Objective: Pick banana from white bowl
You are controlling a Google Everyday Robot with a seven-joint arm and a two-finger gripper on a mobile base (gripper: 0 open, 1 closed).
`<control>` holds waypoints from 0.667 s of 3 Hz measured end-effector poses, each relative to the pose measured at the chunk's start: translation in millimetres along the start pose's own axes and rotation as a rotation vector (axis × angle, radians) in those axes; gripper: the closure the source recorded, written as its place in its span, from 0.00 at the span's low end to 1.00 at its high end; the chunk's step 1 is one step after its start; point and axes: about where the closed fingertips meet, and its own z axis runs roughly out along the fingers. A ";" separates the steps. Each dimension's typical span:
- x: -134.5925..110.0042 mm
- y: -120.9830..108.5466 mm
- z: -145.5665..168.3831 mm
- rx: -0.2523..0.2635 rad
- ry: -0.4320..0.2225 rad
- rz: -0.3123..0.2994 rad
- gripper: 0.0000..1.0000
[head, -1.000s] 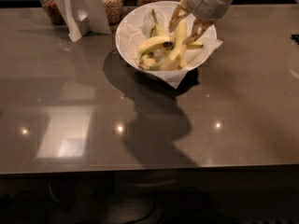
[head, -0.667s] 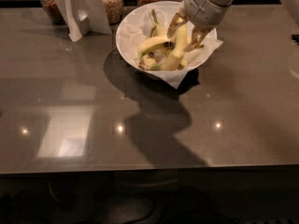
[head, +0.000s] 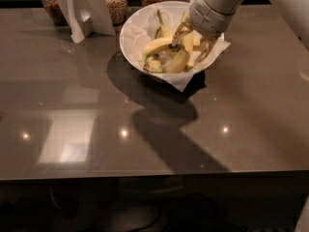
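While the banana (head: 157, 46) lies front-to-back in the white bowl (head: 124, 35), the gripper (head: 191, 42) angles down over its far end, fingers wide apart.

the glossy dark grey table (head: 159, 149) carried a white bowl (head: 128, 35) at about 12 o'clock, its shadow falling toward 6. three glass jars of grain (head: 116, 3) stood along the far edge from 11 to 12, a white folded paper stand (head: 79, 8) just before them. the gripper (head: 192, 42) hung over the bowl's 3 o'clock side.
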 end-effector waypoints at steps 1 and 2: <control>4.8 -0.2 12.1 -0.019 -0.012 -0.011 0.51; 6.2 -4.9 16.4 -0.012 -0.019 -0.017 0.50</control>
